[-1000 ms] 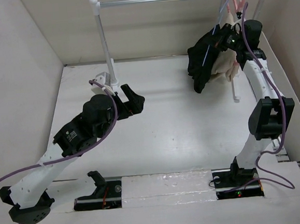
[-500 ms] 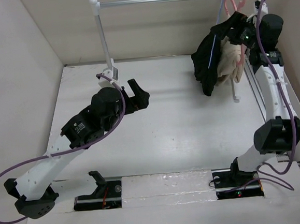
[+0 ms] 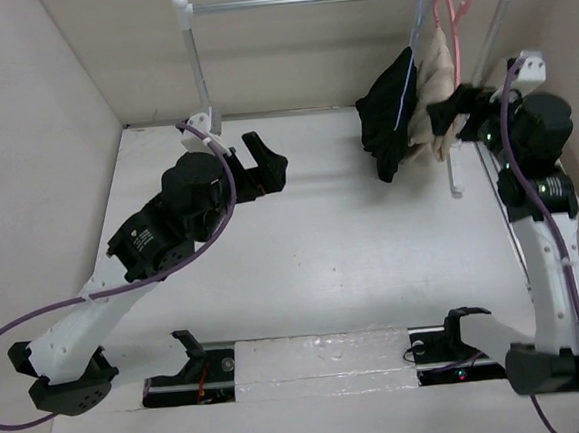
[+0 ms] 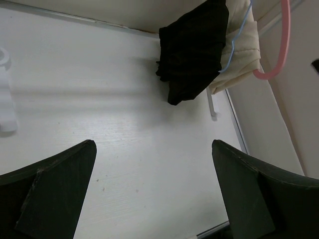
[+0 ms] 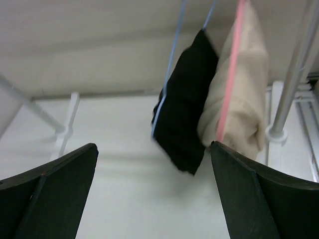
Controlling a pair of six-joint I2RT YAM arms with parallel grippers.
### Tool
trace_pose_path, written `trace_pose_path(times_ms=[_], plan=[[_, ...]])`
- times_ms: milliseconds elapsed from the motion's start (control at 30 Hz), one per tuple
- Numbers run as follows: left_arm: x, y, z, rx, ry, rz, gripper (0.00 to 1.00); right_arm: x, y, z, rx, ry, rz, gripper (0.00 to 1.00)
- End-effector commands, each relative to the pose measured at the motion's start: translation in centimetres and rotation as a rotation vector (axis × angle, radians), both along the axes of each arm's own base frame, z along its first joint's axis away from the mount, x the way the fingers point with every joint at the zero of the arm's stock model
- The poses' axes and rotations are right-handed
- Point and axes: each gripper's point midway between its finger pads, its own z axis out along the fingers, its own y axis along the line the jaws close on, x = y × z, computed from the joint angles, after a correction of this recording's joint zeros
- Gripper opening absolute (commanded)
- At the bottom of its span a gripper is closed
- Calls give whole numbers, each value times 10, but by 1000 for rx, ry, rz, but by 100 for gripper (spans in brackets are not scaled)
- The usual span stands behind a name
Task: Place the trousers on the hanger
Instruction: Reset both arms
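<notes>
right gripper (image 3: 442, 114) has backed off trousers (image 3: 387, 118) on hanger (image 5: 171, 59), jaws wide like left gripper (image 4: 153, 144)

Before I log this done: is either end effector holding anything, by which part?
Nothing: left end effector and right end effector open, empty; trousers hang on hanger.

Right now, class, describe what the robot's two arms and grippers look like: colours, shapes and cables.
Both the left arm and right arm have white links, bulky black joint housings and a trailing purple cable. The left gripper and right gripper each have two dark, wedge-shaped fingers.
</notes>
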Motion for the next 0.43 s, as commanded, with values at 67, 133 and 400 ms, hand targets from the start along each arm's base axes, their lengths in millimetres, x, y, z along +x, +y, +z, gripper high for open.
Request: trace_pose_path(times_ms=[67,133,400], plan=[[-10,37,-24,60,-11,71,99,-94,26,-29,-114,-36,73,100],[-19,42,-63,98,86,76,99,-112,35,-84,-127,61,126,100],[-34,11,-119,-32,169,-50,99,-169,31,-178,-150,220,141,100]])
